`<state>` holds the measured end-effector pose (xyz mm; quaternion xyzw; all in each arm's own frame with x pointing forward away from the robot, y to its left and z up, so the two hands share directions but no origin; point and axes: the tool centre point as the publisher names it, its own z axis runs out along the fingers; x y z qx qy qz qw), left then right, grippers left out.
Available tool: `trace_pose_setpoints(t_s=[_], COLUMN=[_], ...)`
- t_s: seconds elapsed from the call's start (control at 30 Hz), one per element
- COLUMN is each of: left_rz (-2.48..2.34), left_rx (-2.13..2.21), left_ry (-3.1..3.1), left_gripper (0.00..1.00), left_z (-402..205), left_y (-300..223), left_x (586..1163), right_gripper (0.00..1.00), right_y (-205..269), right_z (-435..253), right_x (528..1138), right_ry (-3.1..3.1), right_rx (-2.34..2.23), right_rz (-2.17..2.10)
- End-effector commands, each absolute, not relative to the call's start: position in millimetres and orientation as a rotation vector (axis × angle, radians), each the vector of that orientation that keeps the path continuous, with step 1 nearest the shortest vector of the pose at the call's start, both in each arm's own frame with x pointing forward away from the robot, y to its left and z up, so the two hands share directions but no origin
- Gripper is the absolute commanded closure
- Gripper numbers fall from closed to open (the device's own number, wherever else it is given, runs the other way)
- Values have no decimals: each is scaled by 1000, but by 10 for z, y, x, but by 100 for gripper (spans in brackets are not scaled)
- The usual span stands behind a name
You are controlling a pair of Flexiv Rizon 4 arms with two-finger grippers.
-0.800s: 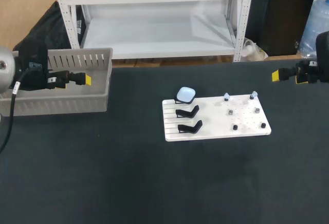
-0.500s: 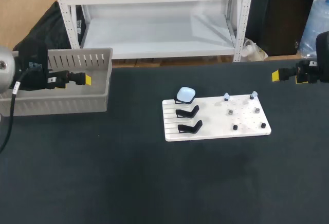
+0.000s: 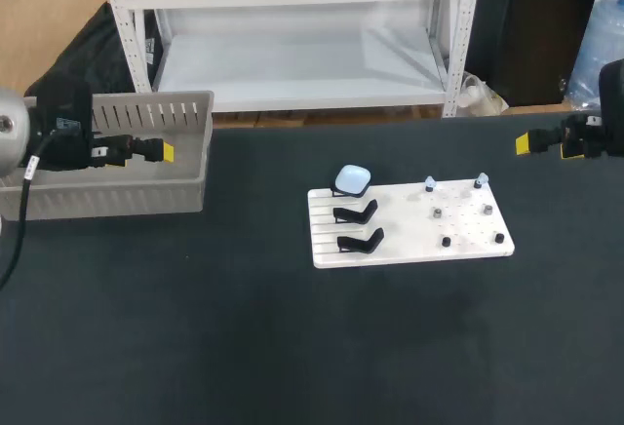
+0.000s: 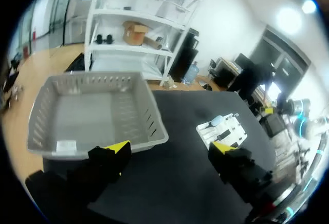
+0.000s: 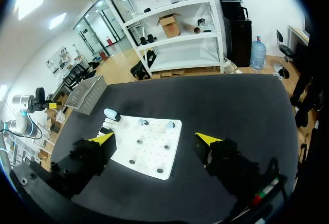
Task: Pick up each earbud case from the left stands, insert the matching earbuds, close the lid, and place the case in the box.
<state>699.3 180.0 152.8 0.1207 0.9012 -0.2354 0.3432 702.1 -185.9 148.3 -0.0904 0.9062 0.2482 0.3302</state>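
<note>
A pale blue earbud case [image 3: 352,178] rests on the rearmost of the black stands at the left end of the white board [image 3: 409,245]. The two nearer stands [image 3: 355,213] [image 3: 360,242] are bare. Two light earbuds [image 3: 430,183] [image 3: 481,180] sit on pegs at the board's far edge. My left gripper [image 3: 146,150] hangs open over the grey box [image 3: 107,196], far left of the board. At the table's far right my right gripper [image 3: 541,142] is open and holds nothing. The left wrist view shows the left gripper [image 4: 169,147] with the box [image 4: 154,112] ahead. The right wrist view has the right gripper [image 5: 155,138], board [image 5: 149,154] and case [image 5: 110,113].
Small dark and grey pegs [image 3: 446,242] dot the right half of the board. The box stands at the table's back left corner. Black tabletop [image 3: 292,347] spreads in front of the board and to both sides.
</note>
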Motion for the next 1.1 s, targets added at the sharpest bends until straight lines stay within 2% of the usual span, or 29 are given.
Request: trace_pose_setpoints(t_s=[0.03, 0.6, 1.1], left_rz=[-631, -702, -765], left_rx=[428, 1387, 1653], left_ry=[2295, 1906, 1695], left_gripper=[0, 0, 0], left_z=[1595, 1606, 1015], left_y=[1700, 768, 116], left_x=[7111, 7539, 7592], right_gripper=[0, 0, 0], right_y=[-1858, -1858, -1858], right_z=[1489, 1489, 1489], right_x=[7019, 7019, 7019], right_ry=[2372, 2372, 2372], right_rx=[-236, -236, -236], right_rz=[648, 648, 648])
